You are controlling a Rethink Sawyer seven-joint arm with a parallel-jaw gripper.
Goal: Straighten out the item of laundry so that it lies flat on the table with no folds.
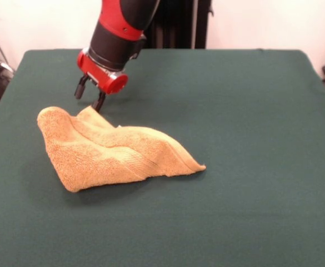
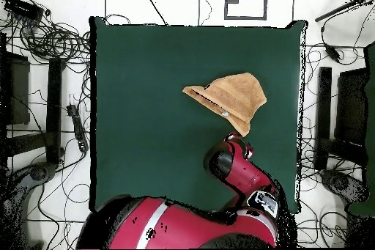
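The orange-tan towel lies crumpled and folded over itself on the green table, left of centre, with a woven band along its front fold. My gripper hangs just behind the towel's far corner, low over the table. Its two dark fingers stand apart with nothing between them. One fingertip is right at the towel's edge; I cannot tell whether it touches. In the overhead view the towel is a folded wedge right of centre on the table, and the arm's red wrist sits just below the towel's lower tip.
Cables and dark stands lie on the floor round the table, off its edges. The robot's red base is at the table's robot side.
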